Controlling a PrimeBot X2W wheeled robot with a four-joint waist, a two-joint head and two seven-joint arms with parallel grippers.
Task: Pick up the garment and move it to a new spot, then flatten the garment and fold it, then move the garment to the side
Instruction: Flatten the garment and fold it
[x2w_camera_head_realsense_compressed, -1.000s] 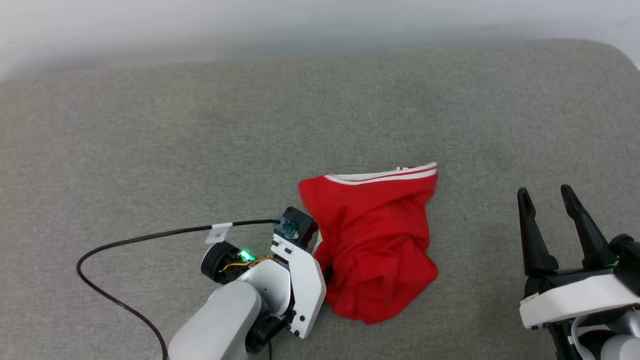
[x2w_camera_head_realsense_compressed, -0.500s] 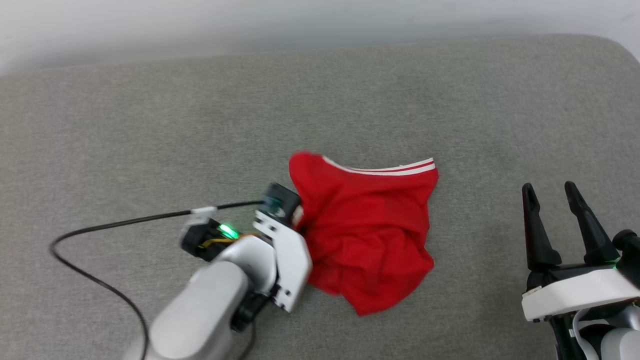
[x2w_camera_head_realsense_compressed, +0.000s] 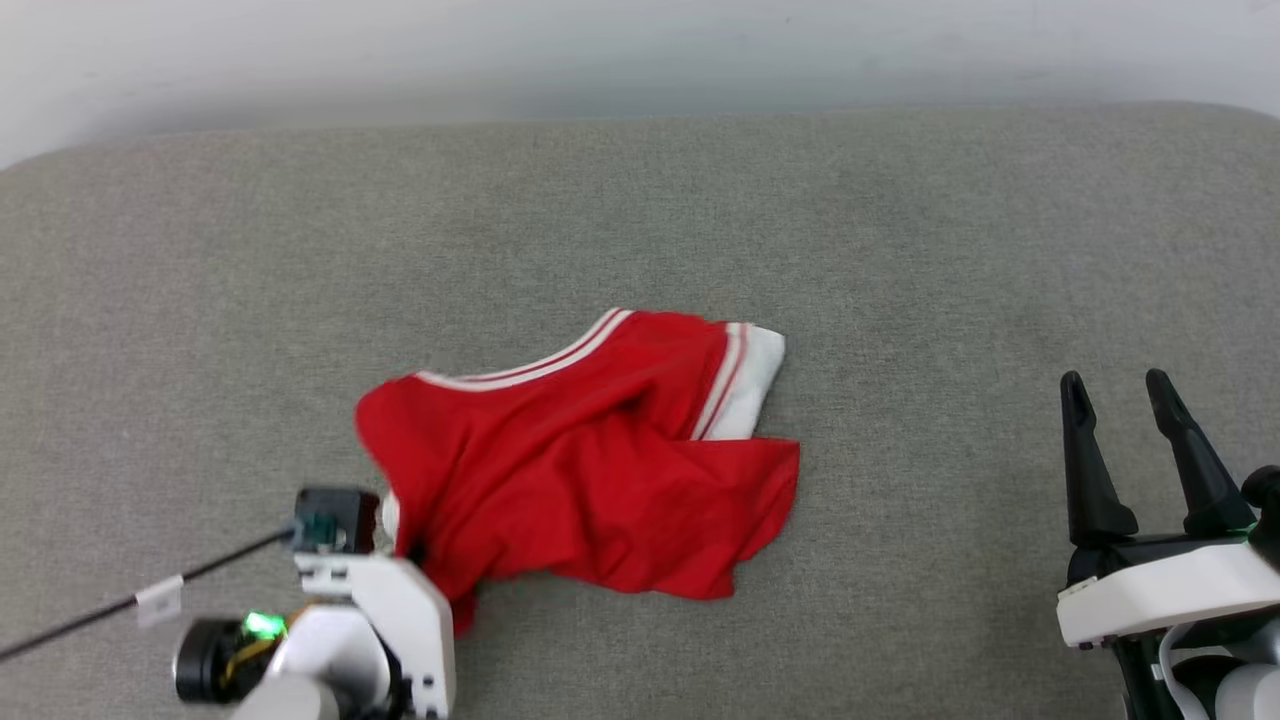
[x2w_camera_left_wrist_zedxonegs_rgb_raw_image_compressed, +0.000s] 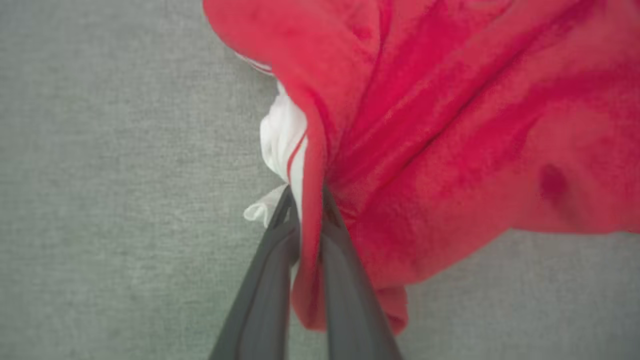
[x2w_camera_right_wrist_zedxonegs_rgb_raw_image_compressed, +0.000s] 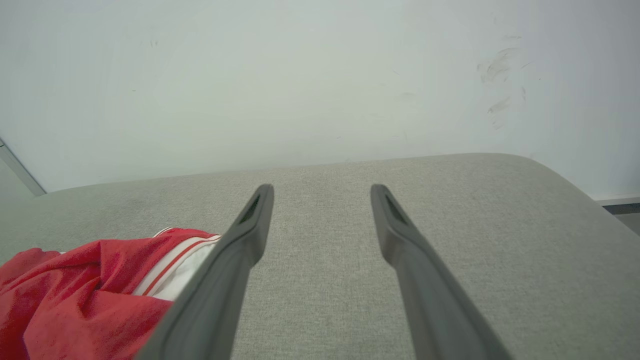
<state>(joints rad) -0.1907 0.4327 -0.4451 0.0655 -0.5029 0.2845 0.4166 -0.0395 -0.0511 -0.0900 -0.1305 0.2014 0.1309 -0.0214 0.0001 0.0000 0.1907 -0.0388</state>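
One garment (x2w_camera_head_realsense_compressed: 590, 470), red, crumpled on grey cushion (x2w_camera_head_realsense_compressed: 640, 200); left gripper (x2w_camera_left_wrist_zedxonegs_rgb_raw_image_compressed: 306, 197) pinching its edge, right gripper (x2w_camera_head_realsense_compressed: 1117, 385) wide, empty; likely pick-and-move stage; flatten, fold, side-move all outstanding

1. The head view looks forward and down from high up onto the grey padded surface (x2w_camera_head_realsense_compressed: 640, 200), far enough back to take in the wall (x2w_camera_head_realsense_compressed: 640, 50) along the top of the frame.
2. The left wrist view looks steeply down along the left gripper (x2w_camera_left_wrist_zedxonegs_rgb_raw_image_compressed: 306, 192), very close to the shirt (x2w_camera_left_wrist_zedxonegs_rgb_raw_image_compressed: 450, 125) (soft with nearness).
3. The right wrist view looks low across the surface toward the wall, past the right gripper (x2w_camera_right_wrist_zedxonegs_rgb_raw_image_compressed: 322, 187).
4. All three share the shirt and the surface.
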